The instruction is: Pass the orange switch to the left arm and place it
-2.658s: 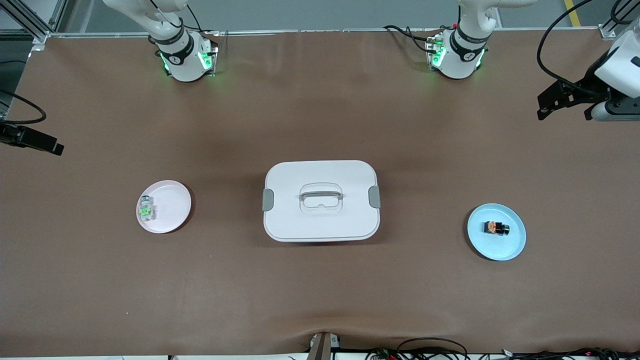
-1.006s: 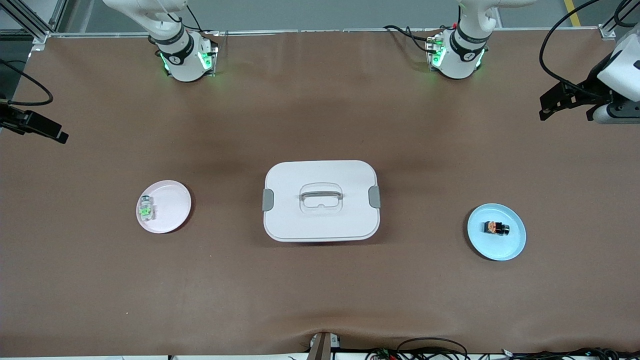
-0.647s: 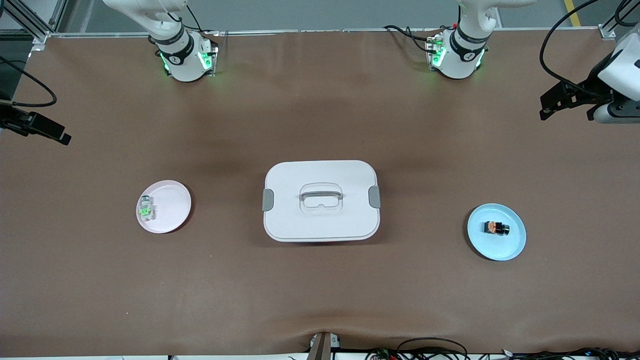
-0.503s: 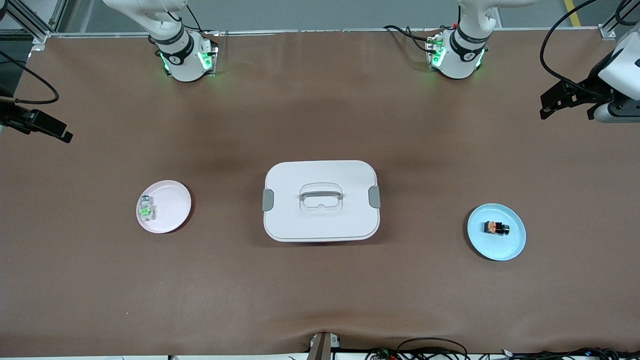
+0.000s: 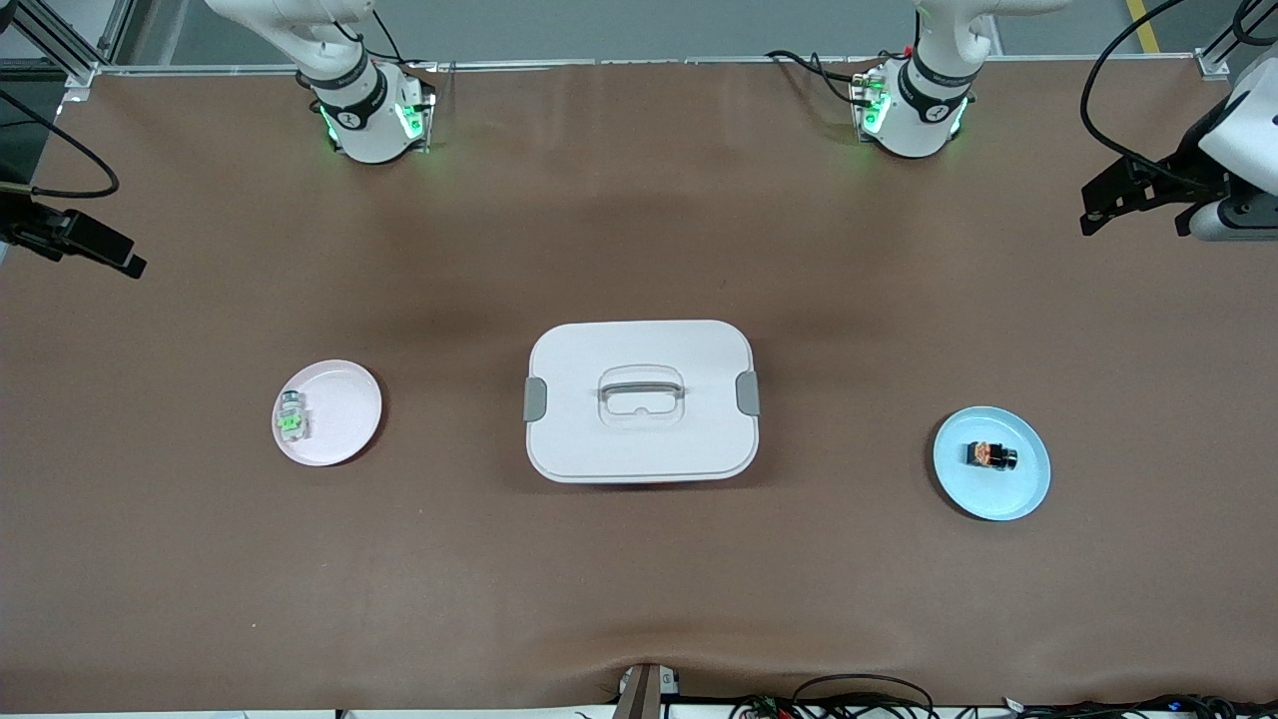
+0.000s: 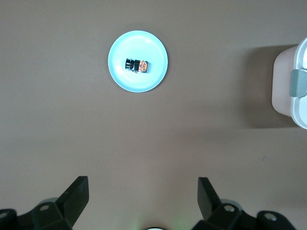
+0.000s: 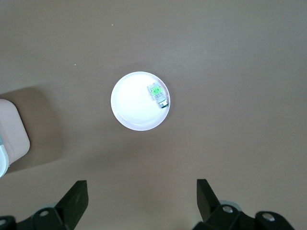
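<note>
The brown desk (image 5: pixel 639 599) carries three groups of things, well apart from one another. The white box (image 5: pixel 640 400) sits in the middle, lid on, a grey latch at each short end. It lies squarely between the two plates, so it is the main hazard: an arm carrying anything straight from one end to the other would meet it unless it lifts well over the lid or passes around it.

The left arm (image 5: pixel 929 90) and right arm (image 5: pixel 344 90) both hang high above their own ends of the desk. The left claw (image 6: pixel 143 196) is over bare desk near the blue plate (image 5: pixel 1028 499), spread wide and empty. The right claw (image 7: pixel 142 199) is over bare desk near the pink plate (image 5: pixel 349 439), also spread wide and empty.

The orange switch (image 5: pixel 991 455) lies on its side in the blue plate, toward the left arm's end. It is tiny and blocky, so a descent slightly off centre could nudge it across the smooth plate or tip it out, and a shallow pinch might let it slip during a hand-over in the air.

The green switch (image 5: pixel 291 417) rests at the pink plate's rim, toward the right arm's end. It is of similar size, and the right arm, hanging near it, could pick it by mistake.
</note>
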Controlling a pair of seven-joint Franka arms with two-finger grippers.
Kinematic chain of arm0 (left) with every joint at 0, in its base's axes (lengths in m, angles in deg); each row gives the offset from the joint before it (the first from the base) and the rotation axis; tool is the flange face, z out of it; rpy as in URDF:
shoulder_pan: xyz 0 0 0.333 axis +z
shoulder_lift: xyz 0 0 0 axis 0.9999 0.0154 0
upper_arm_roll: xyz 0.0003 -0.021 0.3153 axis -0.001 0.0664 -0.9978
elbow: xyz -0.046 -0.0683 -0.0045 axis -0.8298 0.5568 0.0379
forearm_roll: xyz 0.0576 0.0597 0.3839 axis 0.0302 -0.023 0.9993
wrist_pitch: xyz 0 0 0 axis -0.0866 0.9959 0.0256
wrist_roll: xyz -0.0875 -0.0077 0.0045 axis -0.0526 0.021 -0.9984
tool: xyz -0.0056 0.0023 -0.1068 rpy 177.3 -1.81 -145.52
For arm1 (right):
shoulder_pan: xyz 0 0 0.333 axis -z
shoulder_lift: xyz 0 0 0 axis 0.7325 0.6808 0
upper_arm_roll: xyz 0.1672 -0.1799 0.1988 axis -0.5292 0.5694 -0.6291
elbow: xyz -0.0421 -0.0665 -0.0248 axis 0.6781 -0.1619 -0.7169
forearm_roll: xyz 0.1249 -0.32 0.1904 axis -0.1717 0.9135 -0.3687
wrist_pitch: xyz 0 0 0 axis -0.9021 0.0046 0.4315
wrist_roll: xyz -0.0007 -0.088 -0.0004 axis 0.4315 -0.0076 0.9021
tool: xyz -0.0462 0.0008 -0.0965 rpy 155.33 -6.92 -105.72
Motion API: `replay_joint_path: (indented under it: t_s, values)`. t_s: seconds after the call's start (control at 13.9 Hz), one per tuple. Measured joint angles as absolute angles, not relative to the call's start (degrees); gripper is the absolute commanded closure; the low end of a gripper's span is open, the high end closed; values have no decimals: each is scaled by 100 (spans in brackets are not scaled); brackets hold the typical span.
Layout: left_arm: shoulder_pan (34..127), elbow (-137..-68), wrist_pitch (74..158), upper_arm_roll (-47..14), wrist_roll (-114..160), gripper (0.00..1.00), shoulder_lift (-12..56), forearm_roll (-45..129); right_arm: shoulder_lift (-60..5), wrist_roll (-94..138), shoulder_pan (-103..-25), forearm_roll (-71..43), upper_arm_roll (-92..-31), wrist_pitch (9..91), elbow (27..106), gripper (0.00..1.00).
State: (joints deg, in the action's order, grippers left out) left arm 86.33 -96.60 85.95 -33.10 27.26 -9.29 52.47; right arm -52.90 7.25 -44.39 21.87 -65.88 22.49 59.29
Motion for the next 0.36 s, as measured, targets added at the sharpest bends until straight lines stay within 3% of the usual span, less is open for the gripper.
replay_joint_path:
  t_s: [0.36]
  values:
    - [8619,-9659,8584,-3308,2726,0,-929,5247,-5328,725,-4439,2186,-6588,2301,5943,0]
